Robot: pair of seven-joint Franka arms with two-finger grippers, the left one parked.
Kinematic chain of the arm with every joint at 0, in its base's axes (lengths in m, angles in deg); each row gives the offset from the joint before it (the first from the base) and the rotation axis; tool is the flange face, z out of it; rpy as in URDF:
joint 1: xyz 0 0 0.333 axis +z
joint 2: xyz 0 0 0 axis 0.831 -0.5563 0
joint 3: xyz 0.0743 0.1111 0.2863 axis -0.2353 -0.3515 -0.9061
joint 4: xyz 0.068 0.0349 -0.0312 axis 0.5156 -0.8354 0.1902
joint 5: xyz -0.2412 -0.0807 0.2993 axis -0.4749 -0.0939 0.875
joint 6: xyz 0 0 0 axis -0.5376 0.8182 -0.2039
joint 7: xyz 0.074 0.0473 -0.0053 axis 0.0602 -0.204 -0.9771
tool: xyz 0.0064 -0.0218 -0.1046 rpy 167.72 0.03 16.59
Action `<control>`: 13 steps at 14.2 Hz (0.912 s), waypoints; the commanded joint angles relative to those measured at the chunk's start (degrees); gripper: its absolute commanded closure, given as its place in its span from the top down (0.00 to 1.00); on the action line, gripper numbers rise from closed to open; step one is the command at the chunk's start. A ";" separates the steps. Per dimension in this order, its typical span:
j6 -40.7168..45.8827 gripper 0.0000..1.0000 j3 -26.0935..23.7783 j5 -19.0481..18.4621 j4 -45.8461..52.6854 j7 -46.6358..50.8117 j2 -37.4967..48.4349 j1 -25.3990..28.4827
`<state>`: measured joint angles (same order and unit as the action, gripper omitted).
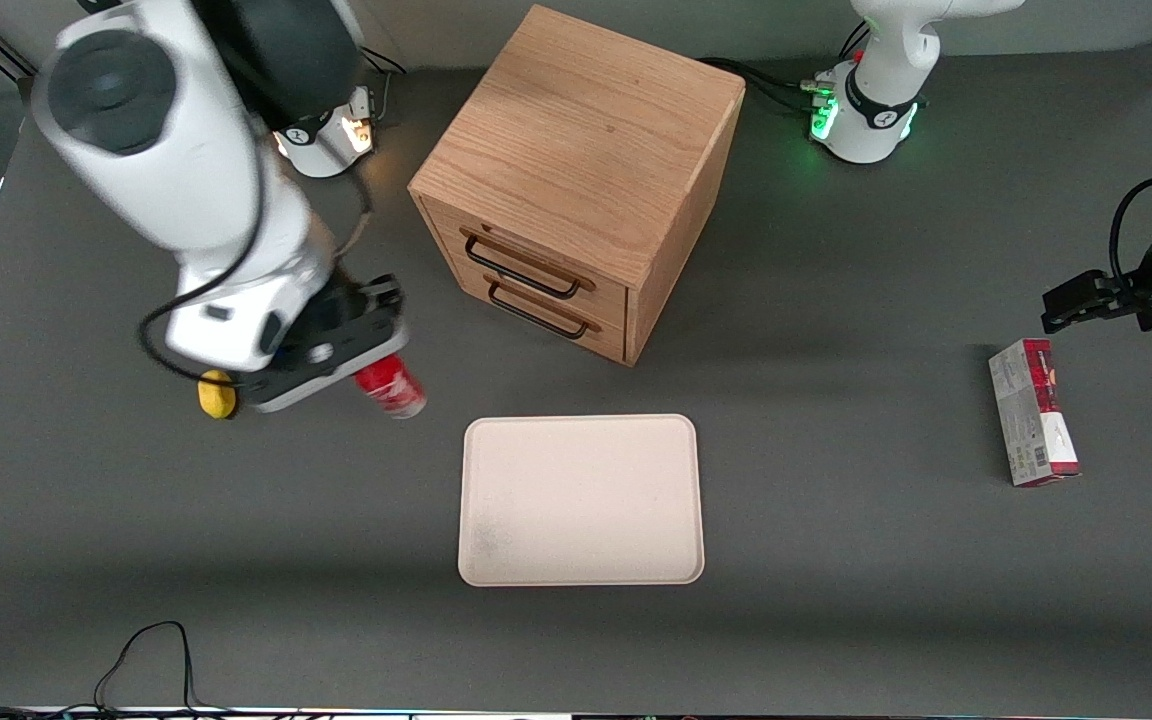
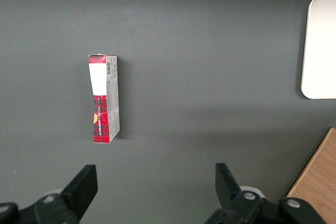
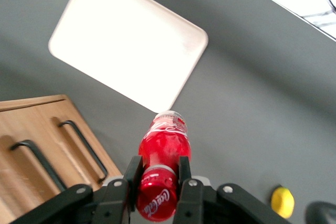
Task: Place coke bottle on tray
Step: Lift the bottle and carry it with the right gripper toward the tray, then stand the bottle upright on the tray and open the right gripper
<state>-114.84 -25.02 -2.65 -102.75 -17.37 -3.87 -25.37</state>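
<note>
My right gripper [image 1: 368, 352] is shut on the coke bottle [image 1: 391, 387], a small red bottle with white lettering. It holds the bottle tilted above the table, at the working arm's end. In the right wrist view the two black fingers [image 3: 134, 174] clamp the bottle [image 3: 164, 150] near its red cap. The cream tray [image 1: 581, 500] lies flat and bare on the table, nearer the front camera than the bottle and off to its side. It also shows in the right wrist view [image 3: 126, 43].
A wooden drawer cabinet [image 1: 576, 180] with two black handles stands farther from the camera than the tray. A yellow lemon-like lump [image 1: 217, 394] lies beside the gripper. A red-and-grey carton [image 1: 1033, 425] lies toward the parked arm's end. Cables [image 1: 146, 650] lie at the table's front edge.
</note>
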 commanded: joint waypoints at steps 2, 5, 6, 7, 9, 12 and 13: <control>-2.25 0.00 0.32 -0.89 2.62 0.33 -2.39 1.42; -9.00 0.00 0.76 -1.16 2.61 0.24 -8.18 0.90; -11.90 0.00 0.85 -1.16 2.61 0.24 -10.37 0.72; -14.63 0.00 0.85 -1.25 2.61 0.24 -12.57 0.46; -18.94 0.00 0.85 -1.25 2.44 0.06 -16.44 -0.25; -25.45 0.00 0.67 -1.07 2.18 -0.29 -21.11 -1.83; -26.95 0.00 0.67 -1.07 2.00 -0.20 -22.25 -1.83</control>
<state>-139.98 -24.19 -3.00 -102.85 -17.25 -24.22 -26.92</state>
